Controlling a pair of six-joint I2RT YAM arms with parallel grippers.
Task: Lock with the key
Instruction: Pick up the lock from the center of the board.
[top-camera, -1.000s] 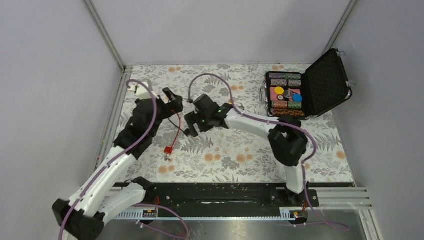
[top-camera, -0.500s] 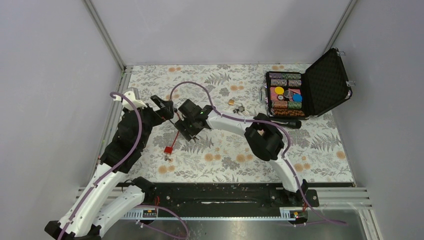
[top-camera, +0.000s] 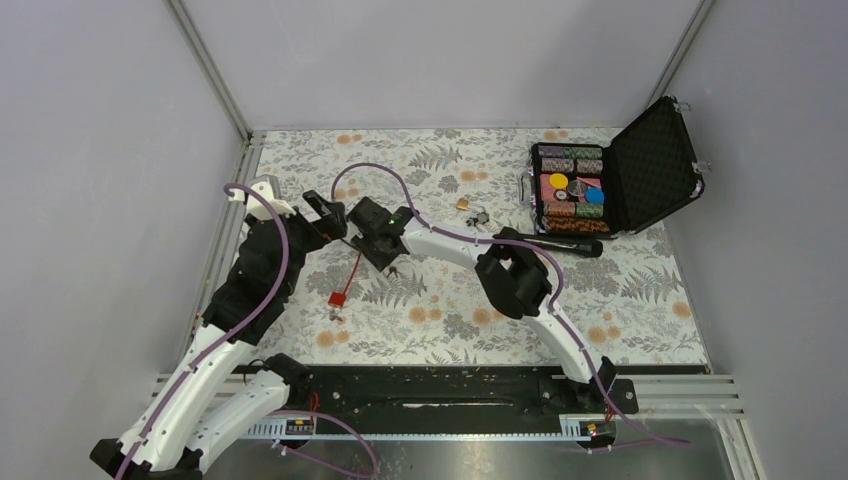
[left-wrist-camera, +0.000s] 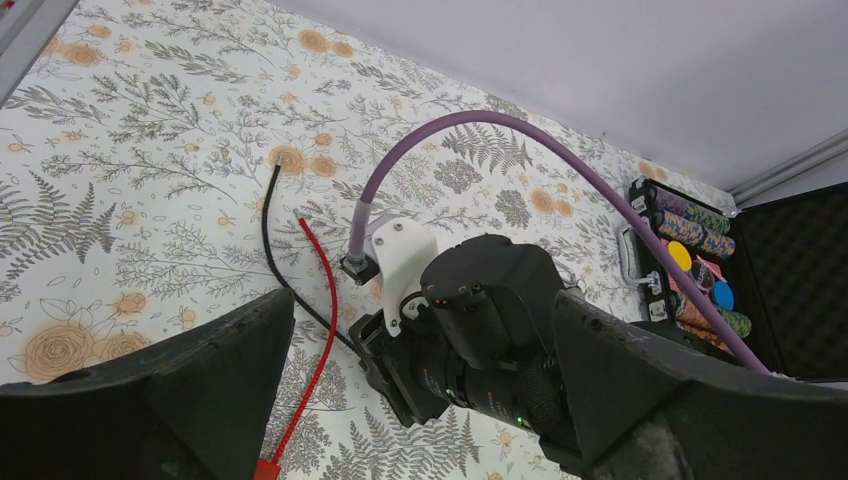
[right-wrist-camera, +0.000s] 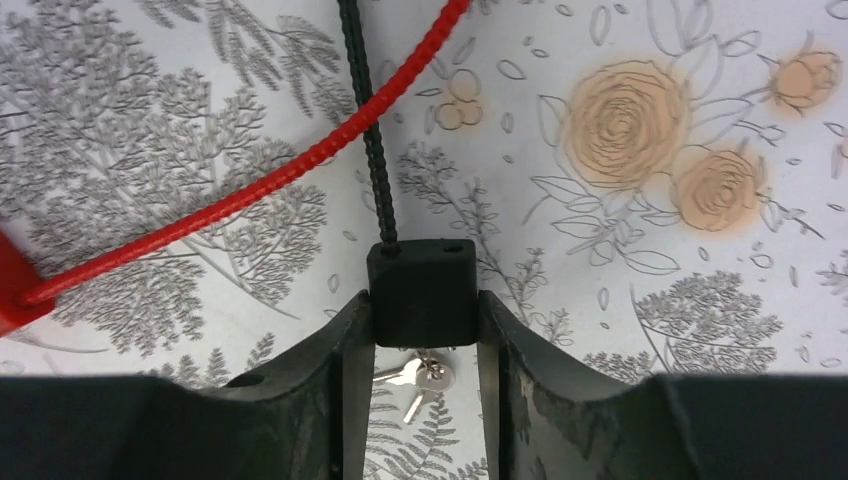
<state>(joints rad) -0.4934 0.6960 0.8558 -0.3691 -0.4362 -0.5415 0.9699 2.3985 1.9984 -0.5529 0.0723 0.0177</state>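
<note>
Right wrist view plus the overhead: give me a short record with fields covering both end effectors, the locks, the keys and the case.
right end effector: shut on black lock block
left end effector: open, holding nothing
small keys: just below the black lock block in view
red cable: crosses the black cable
key cluster: lying loose, left of the case, no end effector on it
case: open

Soft, even light from above fills all three views, bright and without glare. Shadows under the arms are faint. In the wrist views the near fingers (left-wrist-camera: 150, 400) look dark and slightly blurred, while the floral table cover (right-wrist-camera: 650, 250) and black block (right-wrist-camera: 421, 292) are crisp.
</note>
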